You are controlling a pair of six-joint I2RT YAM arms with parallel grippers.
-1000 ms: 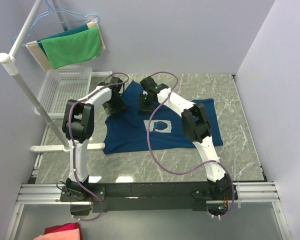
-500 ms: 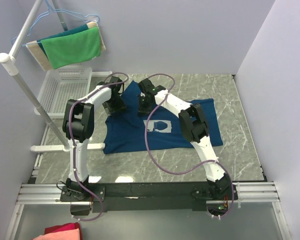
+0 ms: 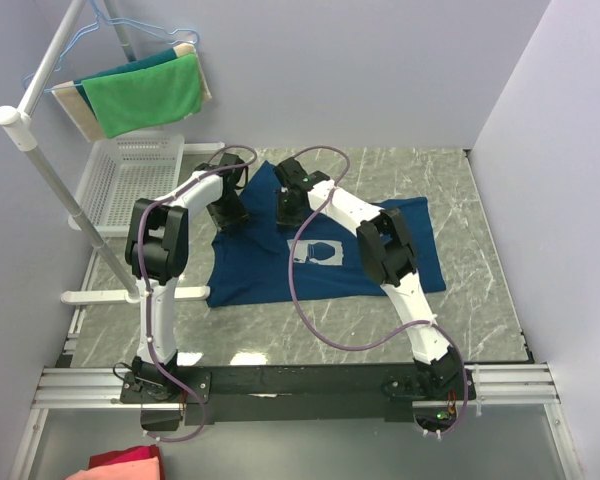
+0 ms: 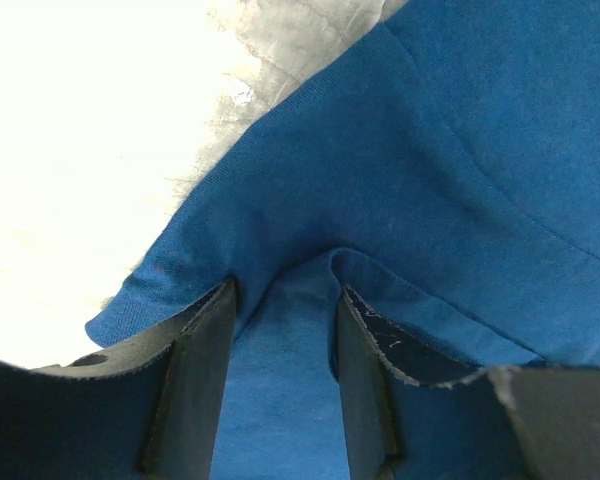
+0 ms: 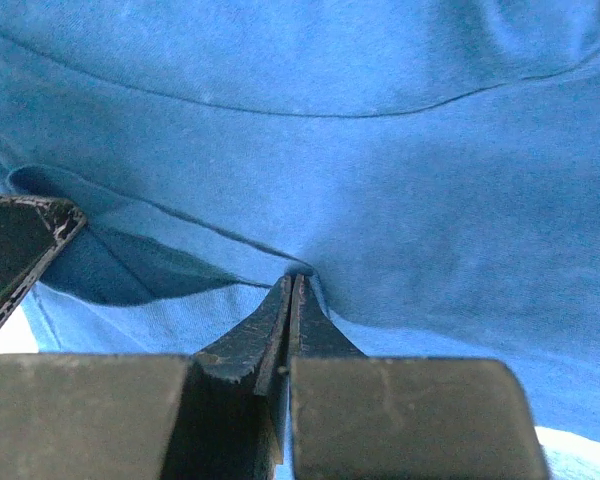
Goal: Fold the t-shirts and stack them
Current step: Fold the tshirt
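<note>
- Right gripper (image 5: 292,287) pinched fully closed on the t-shirt (image 5: 380,170). The blue fabric puckers into a small peak right at the fingertips.
- Left gripper (image 4: 283,300) with its jaws partly apart, pressed down on the same shirt. A raised fold of cloth sits in the gap between the two fingers, and a hemmed edge curls up beside the right finger.
- In the overhead view both grippers sit close together at the far edge of the shirt, the left gripper (image 3: 227,208) just left of the right gripper (image 3: 288,208).
- The t-shirt (image 3: 255,272) is navy blue and lies mostly flat, spread wide across the middle of the grey marbled table (image 3: 485,265). It has a pale light-blue square print (image 3: 318,252) near its centre, partly crossed by the right arm's cable.
- Further out, a white basket (image 3: 130,178) stands at the table's far-left corner. A green cloth (image 3: 145,95) hangs from a white rack (image 3: 50,170) above it.
- A red cloth (image 3: 120,463) shows at the bottom-left edge, below the arm bases.
- Compared with a second ago, the right gripper's jaws have closed and its arm has shifted slightly left. The left gripper's jaws have narrowed. The shirt lies in the same place.
</note>
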